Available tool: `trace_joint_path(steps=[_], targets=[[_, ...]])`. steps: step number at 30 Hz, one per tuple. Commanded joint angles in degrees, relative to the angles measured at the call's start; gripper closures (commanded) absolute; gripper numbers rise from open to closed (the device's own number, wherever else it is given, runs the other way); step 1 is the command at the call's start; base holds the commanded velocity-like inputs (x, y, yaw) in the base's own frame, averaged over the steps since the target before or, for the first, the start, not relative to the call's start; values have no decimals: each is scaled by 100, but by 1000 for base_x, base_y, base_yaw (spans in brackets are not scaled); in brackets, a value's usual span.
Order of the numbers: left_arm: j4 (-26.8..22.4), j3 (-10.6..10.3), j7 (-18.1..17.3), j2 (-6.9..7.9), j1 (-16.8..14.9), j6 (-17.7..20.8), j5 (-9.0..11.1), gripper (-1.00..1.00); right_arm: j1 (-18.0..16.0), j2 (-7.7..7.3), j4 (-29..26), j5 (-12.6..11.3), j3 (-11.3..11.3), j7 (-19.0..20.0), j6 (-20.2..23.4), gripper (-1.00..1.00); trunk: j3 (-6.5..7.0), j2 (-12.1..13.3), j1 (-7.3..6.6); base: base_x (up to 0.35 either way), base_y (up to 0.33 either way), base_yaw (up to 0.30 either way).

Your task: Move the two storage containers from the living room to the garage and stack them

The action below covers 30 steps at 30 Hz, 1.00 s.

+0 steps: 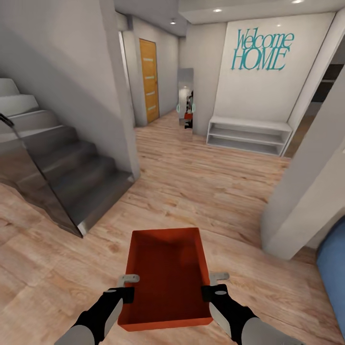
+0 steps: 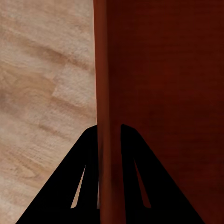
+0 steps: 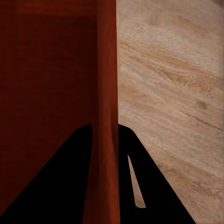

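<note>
An orange-red bin (image 1: pixel 165 278) is held in front of the robot, above the light wood-plank floor (image 1: pixel 215 191), with its open top facing up and nothing visible inside. The left tool (image 1: pixel 128 286) grips the bin's left wall and the right tool (image 1: pixel 212 285) grips its right wall, about midway along each side. In the left wrist view the left tool (image 2: pixel 109 135) has one dark finger (image 2: pixel 86 158) outside the wall and the other inside, clenched on the thin red wall of the bin (image 2: pixel 168 93), with plank floor (image 2: pixel 42 93) beyond. The right wrist view shows the same hold: the right tool (image 3: pixel 103 133) straddles the wall of the bin (image 3: pixel 46 70), one finger (image 3: pixel 130 154) on the outer side over the floor (image 3: pixel 177 84).

Ahead, a grey staircase (image 1: pixel 57 167) with a glass panel rises at the left. A hallway runs forward to a wooden door (image 1: pixel 149 79) and a tall mirror (image 1: pixel 185 103). A white low shelf (image 1: pixel 249 135) stands under a teal "Welcome HOME" sign (image 1: pixel 262 50) on the wall. At the lower right, beside a white wall corner (image 1: pixel 306 191), a blue sofa edge (image 1: pixel 333 282) shows.
</note>
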Motion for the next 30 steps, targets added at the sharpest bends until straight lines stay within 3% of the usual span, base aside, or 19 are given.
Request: trace_joint_path(steps=[1,30], targets=[[-23,17,64,4,-3,45,-135,100,-4,-76,58,-16,49,-100,42,100,-6,-5,4,323,0,0],[-24,17,64,4,-2,45,-135,100,-4,-76,57,-16,47,-102,42,100,-6,-5,4,323,0,-30]])
